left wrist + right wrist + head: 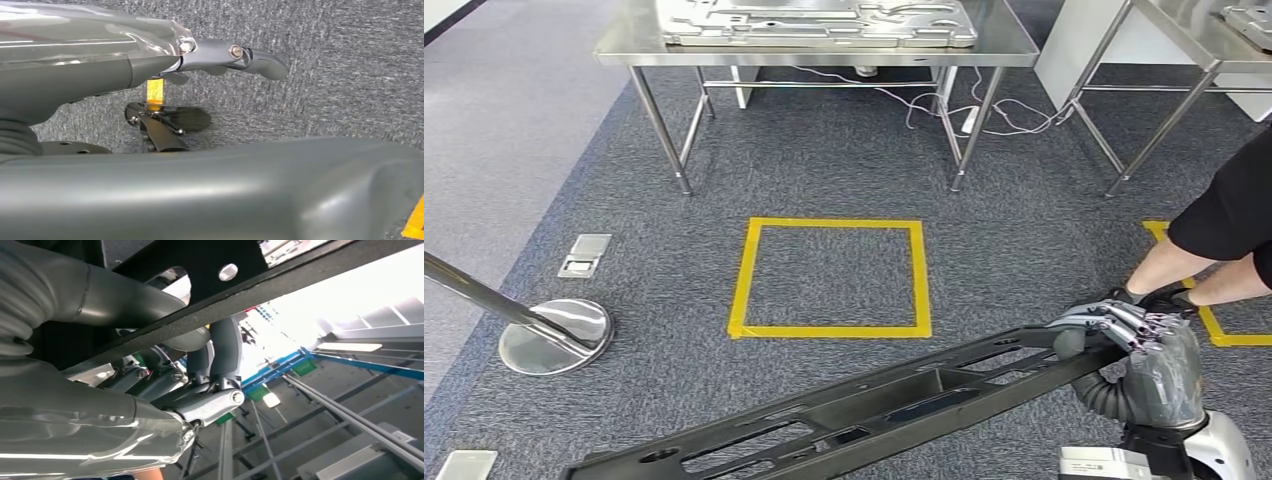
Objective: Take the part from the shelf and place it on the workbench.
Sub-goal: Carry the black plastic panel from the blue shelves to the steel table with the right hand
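Carrying stage: the robot's right hand (pixel 1146 352) grips one end of the long dark part (pixel 844 410), held well above the carpet short of the yellow square (pixel 832 277); the left hand (pixel 220 55) looks empty, fingers extended. Next, seemingly, an advance to the steel desk (pixel 814 48) ahead.

Matt black part (pixel 864 405), rough grey carpet (pixel 844 170), shiny steel workbench (pixel 624 45).

Part (pixel 864 405) held before square (pixel 832 277), workbench (pixel 814 45) behind.
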Controlling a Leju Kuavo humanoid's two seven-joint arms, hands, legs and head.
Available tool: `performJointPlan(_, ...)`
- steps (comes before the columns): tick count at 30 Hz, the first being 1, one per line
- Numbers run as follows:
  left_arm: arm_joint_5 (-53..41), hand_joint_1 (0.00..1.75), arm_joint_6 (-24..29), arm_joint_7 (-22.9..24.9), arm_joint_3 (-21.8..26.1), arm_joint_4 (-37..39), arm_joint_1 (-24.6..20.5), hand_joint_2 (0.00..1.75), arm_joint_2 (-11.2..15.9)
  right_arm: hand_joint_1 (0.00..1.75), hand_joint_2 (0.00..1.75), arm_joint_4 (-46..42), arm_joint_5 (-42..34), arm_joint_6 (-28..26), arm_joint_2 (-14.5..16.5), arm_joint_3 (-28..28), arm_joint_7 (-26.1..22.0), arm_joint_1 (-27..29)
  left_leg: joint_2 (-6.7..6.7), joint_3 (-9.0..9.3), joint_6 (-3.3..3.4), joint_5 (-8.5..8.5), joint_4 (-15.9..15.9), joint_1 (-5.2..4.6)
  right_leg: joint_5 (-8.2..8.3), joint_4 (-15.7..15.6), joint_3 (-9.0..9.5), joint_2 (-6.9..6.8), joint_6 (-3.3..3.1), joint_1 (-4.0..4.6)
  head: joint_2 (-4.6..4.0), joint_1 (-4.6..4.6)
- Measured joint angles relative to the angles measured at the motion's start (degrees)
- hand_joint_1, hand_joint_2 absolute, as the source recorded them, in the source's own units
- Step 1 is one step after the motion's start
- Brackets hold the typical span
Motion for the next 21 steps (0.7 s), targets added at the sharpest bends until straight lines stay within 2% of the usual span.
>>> performJointPlan(1,0.02,0.00,-0.02,0.02,0.00,0.00,0.05,1.75,0.00,1.75,1.75,0.08,0.00,0.00,0.00,0.00,0.01,-0.02,-0.08,0.22,-0.16,-0.22,0.08,-0.03,1.59,-1.21,0.21,0.00,-0.02,0.03,0.00,0.01)
performJointPlan(3,0.07,0.00,-0.03,0.03,0.01,0.00,0.10,1.75,0.00,1.75,1.75,0.16,0.00,0.00,0.01,0.00,0.02,-0.11,-0.24,0.80,-0.75,-0.94,0.38,0.02,5.94,-8.20,3.07,0.01,-0.13,0.04,0.00,0.01)
performJointPlan(4,0.08,0.00,-0.03,0.04,0.02,0.00,0.07,1.75,0.00,1.75,1.75,0.20,-0.01,0.01,0.01,0.01,0.02,-0.16,-0.31,0.94,-1.19,-1.36,0.68,-0.05,7.24,-11.34,4.38,0.05,-0.26,0.12,0.00,-0.01)
performJointPlan(5,0.09,0.00,-0.03,0.06,0.03,0.00,0.06,1.75,0.00,1.75,1.75,0.25,-0.01,0.02,0.02,0.02,0.04,-0.17,-0.35,1.00,-1.58,-1.68,0.91,-0.13,7.80,-13.23,5.17,0.11,-0.46,0.20,0.00,-0.04)
performJointPlan(8,0.10,0.00,-0.03,0.10,0.04,0.00,0.02,1.75,-0.01,1.75,1.75,0.33,0.01,0.06,0.02,0.04,0.07,-0.18,-0.36,0.99,-2.25,-2.08,1.10,-0.11,7.46,-13.79,5.32,0.25,-1.29,0.45,0.00,-0.09)
performJointPlan(10,0.10,0.00,-0.03,0.08,0.04,0.00,-0.12,1.75,-0.01,1.75,1.75,0.32,0.01,0.07,0.02,0.05,0.07,-0.34,-0.31,0.46,-2.81,-3.21,2.59,0.10,7.30,-13.85,5.51,0.11,-1.94,0.33,0.00,-0.09)
performJointPlan(11,0.10,0.00,-0.03,0.07,0.04,0.00,-0.18,1.75,-0.01,1.75,1.75,0.32,0.01,0.07,0.02,0.07,0.06,-0.41,-0.28,-0.65,-3.19,-4.51,4.95,0.23,7.20,-13.89,5.65,-0.02,-2.24,0.22,0.00,-0.10)
performJointPlan(13,0.10,0.00,-0.03,0.07,0.05,0.00,-0.17,1.75,-0.02,1.75,1.75,0.33,0.01,0.07,0.02,0.10,0.06,-0.47,-0.24,-4.64,-3.78,-7.68,12.57,0.52,6.93,-13.89,5.82,-0.23,-2.65,0.20,0.00,-0.10)
performJointPlan(14,0.10,0.00,-0.03,0.07,0.05,0.00,-0.09,1.75,-0.02,1.75,1.75,0.36,0.02,0.07,0.02,0.11,0.06,-0.46,-0.23,-6.62,-3.95,-8.59,15.96,0.64,6.80,-13.89,5.93,-0.28,-2.73,0.20,0.00,-0.10)
performJointPlan(15,0.11,0.00,-0.03,0.08,0.05,0.00,-0.01,1.75,-0.02,1.75,1.75,0.39,0.02,0.07,0.02,0.13,0.06,-0.46,-0.23,-7.85,-4.02,-8.42,17.64,0.73,6.65,-13.89,6.11,-0.29,-2.75,0.19,0.00,-0.10)
performJointPlan(16,0.16,0.00,-0.03,0.08,0.06,0.00,0.06,1.75,-0.02,1.75,1.75,0.42,0.02,0.07,0.02,0.15,0.06,-0.46,-0.22,-7.99,-4.00,-7.03,17.00,0.79,6.45,-13.89,6.40,-0.26,-2.70,0.18,0.00,-0.10)
performJointPlan(18,0.31,0.00,-0.03,0.08,0.07,0.00,0.08,1.75,-0.02,1.75,1.75,0.44,0.02,0.06,0.02,0.20,0.06,-0.49,-0.21,-5.58,-3.68,-2.24,10.36,0.84,5.94,-13.92,7.21,-0.21,-2.42,0.16,0.00,-0.10)
performJointPlan(19,0.38,0.00,-0.03,0.07,0.09,0.00,0.07,1.75,-0.02,1.75,1.75,0.45,0.02,0.05,0.02,0.21,0.06,-0.54,-0.21,-4.20,-3.46,-0.44,6.98,0.74,5.70,-13.92,7.52,-0.18,-2.20,0.23,0.00,-0.10)
performJointPlan(20,0.42,0.00,-0.03,0.07,0.10,0.00,0.04,1.75,-0.03,1.75,1.75,0.45,0.02,0.05,0.02,0.23,0.06,-0.59,-0.21,-3.12,-3.33,0.43,4.32,0.69,5.47,-13.83,7.63,-0.14,-2.01,0.34,0.00,-0.11)
performJointPlan(21,0.44,0.00,-0.03,0.06,0.12,0.00,0.02,1.75,-0.07,1.75,1.75,0.45,0.02,0.04,0.02,0.26,0.06,-0.61,-0.21,-2.64,-3.41,0.46,3.07,0.65,5.32,-13.78,7.59,-0.11,-1.90,0.43,0.00,-0.10)
